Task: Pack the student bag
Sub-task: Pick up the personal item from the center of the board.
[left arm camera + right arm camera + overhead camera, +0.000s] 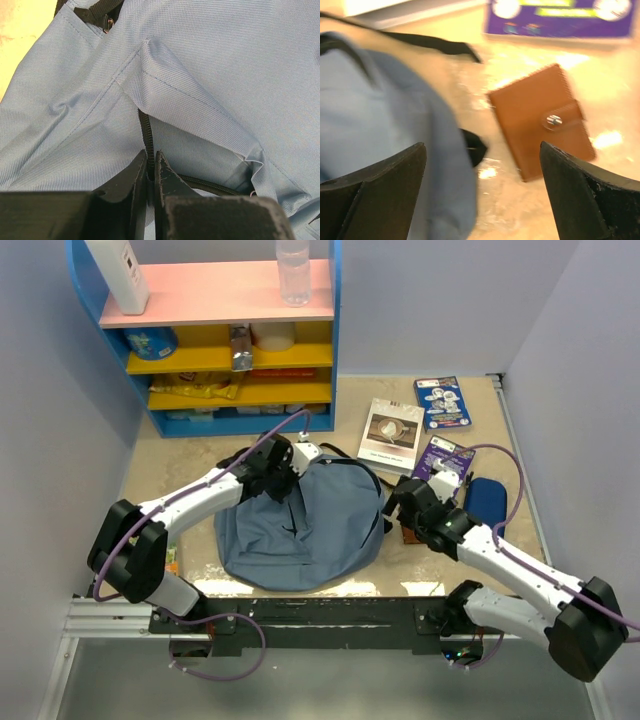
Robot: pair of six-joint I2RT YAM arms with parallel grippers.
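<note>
Tools at the student bag (pixel 300 530)
Left tool (pixel 151 161) pinches its black zipper (pixel 146 132); right tool (pixel 482 150) gapes wide over a brown wallet (pixel 542 120) just right of it.

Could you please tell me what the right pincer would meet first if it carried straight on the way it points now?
Most likely the brown wallet lying on the table: it shows ahead of the open right pincer, beside the student bag. Depth is unclear.

Left arm (pixel 190 502) and right arm (pixel 520 570): white shells, black joint housings. A purple cable (pixel 516 480) runs along each. Fingers (pixel 580 200) black, matte, wedge-shaped, with scuffed edges.
</note>
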